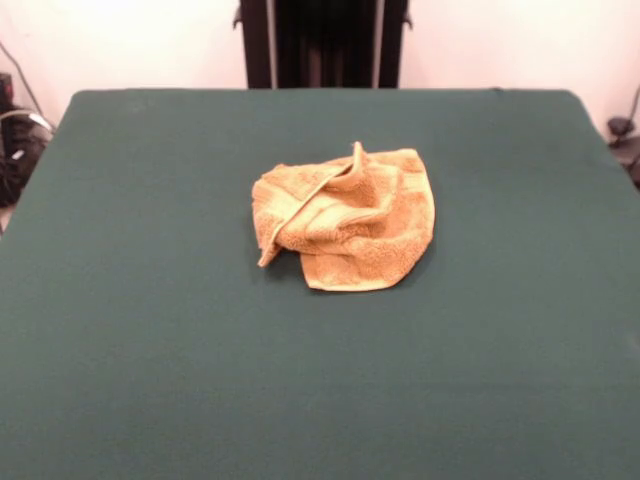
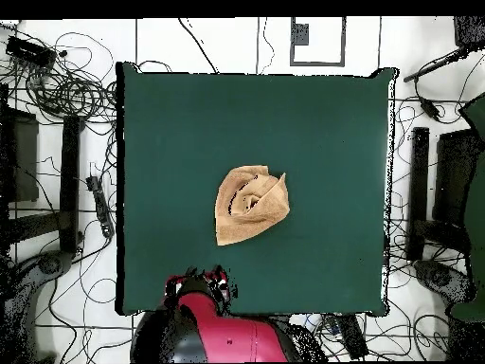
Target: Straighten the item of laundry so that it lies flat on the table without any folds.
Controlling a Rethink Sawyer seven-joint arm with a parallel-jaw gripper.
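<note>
Bright even light; soft shadow beneath towel (image 1: pixel 345 220); slight blur

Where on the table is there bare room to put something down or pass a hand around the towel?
The crumpled towel sits alone near the middle of the green table. Bare cloth runs from it to every table edge. In the front view, the widest patch is the near strip below the towel. The only crowding is the robot arm overhanging the edge at its base.

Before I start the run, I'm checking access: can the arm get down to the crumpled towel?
Probably yes: the towel lies alone mid-table, nothing beside or over it, and the arm sits drawn back at its edge.
</note>
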